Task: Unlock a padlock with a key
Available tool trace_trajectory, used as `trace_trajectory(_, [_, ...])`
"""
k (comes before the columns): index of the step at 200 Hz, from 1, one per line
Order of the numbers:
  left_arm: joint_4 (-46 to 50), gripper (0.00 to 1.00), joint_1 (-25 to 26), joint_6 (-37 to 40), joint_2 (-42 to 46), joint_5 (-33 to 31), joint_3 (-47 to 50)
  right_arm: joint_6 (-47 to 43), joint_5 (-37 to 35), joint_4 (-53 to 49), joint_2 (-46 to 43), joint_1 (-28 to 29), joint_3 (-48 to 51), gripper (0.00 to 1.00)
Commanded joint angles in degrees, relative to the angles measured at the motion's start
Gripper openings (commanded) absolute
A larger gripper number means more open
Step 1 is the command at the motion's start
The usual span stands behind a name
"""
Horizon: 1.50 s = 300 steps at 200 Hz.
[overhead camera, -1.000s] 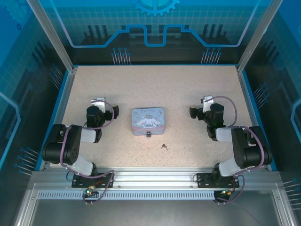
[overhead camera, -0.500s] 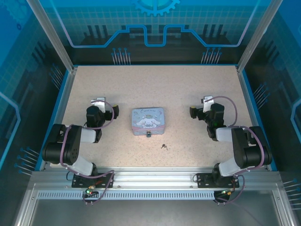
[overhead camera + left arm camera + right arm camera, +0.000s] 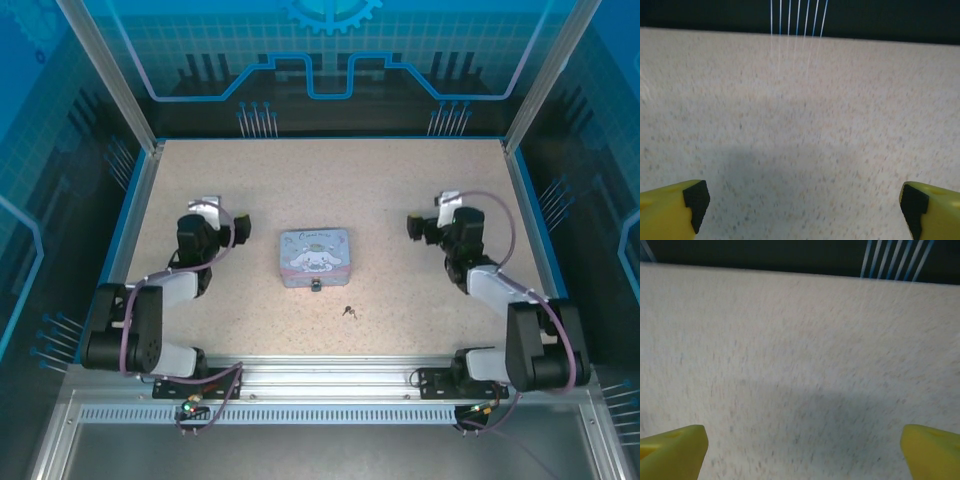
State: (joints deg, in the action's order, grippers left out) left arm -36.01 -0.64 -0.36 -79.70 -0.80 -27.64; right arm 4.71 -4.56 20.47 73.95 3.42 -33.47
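**Top view.** The padlock (image 3: pixel 316 285) hangs at the near wall of the blue tin (image 3: pixel 314 256), at mid-counter (image 3: pixel 330 180). The key (image 3: pixel 349 311) lies loose just nearer the bases and slightly to the right, close to the padlock but apart from it. The key is too small to read its long axis. My left jaws are out to the left of the tin and my right jaws out to the right. Both point toward the far edge, so the padlock and key lie behind them, inward and toward the bases.

Judgement: the right jaws are somewhat nearer the key and the left somewhat nearer the padlock. Either arm must turn back inward before it can reach.

**Left wrist.** The jaws are spread wide, with dark pads (image 3: pixel 696 197) at the two lower corners. Between them is bare speckled counter, and nothing is held.

**Right wrist.** The jaws are likewise wide apart, with yellow fingertips (image 3: pixel 675 445) at the corners and empty counter between. The task has not begun.
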Motion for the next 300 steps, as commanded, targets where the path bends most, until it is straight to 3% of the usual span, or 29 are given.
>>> trace_trajectory(1, [11.99,0.99,-0.41,-4.41,4.21,-0.65,-5.26,14.25,-9.30,-23.31,-3.54,-0.51,-9.41,1.00])
trace_trajectory(12, [18.68,0.99,-0.34,-8.86,5.94,0.02,-8.24,19.49,-9.26,-31.32,-3.28,-1.85,-13.38,1.00])
trace_trajectory(50, [42.05,0.99,2.04,-23.56,8.70,2.38,-17.49,20.31,2.46,-43.51,-3.85,-0.46,-20.13,1.00])
trace_trajectory(91, [51.30,0.99,10.92,-30.58,14.27,6.82,-16.23,26.47,14.95,-54.18,-5.35,8.07,-23.06,0.99])
trace_trajectory(156, [49.28,0.99,22.92,-39.69,19.42,6.15,-8.62,50.11,14.90,-50.47,-0.32,27.08,-17.72,0.91])
trace_trajectory(199, [45.85,0.99,27.19,-41.49,15.41,5.46,-7.67,55.65,11.68,-51.17,5.36,35.18,-21.44,0.93])
trace_trajectory(235, [39.81,0.99,28.83,-43.64,10.57,5.45,-7.47,55.57,11.17,-52.57,10.21,35.87,-24.62,0.91])
trace_trajectory(257, [39.02,0.99,29.32,-43.78,6.41,5.80,-9.72,56.42,12.46,-51.18,12.98,35.52,-25.46,0.85])
trace_trajectory(300, [35.78,0.99,29.94,-44.02,-0.91,6.74,-14.42,56.47,15.42,-49.83,19.34,32.88,-28.33,0.57])
